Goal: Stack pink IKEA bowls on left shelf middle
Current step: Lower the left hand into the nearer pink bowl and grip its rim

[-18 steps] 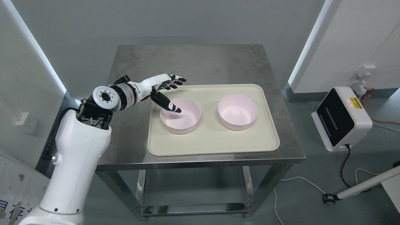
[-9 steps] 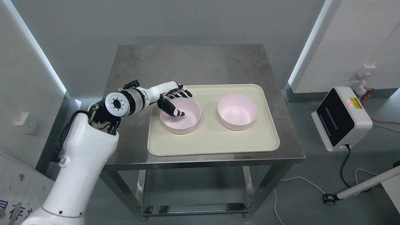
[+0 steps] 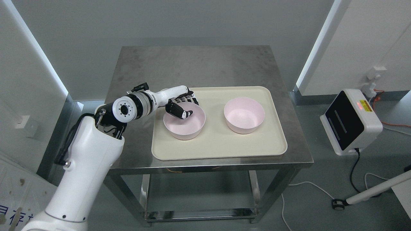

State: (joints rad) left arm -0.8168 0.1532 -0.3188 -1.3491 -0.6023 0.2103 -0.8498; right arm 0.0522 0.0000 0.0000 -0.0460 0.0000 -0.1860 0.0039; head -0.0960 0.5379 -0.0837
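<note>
At frame centre-left, the left hand (image 3: 180, 105) is gripping the far rim of the left pink bowl (image 3: 184, 122) sitting on the cream tray (image 3: 218, 144)

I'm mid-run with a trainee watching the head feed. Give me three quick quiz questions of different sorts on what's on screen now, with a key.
1. True or false: the two pink bowls are already stacked.
2. Multiple choice: where does the left hand grip? A) the rim of the left bowl, thumb inside; B) the right bowl; C) the edge of the tray.
3. Fill in: both bowls sit on a cream ____ on the steel table.

Key
1. False: they stand apart, side by side.
2. A: the thumb is inside the bowl, the fingers outside its far rim.
3. tray.
</note>
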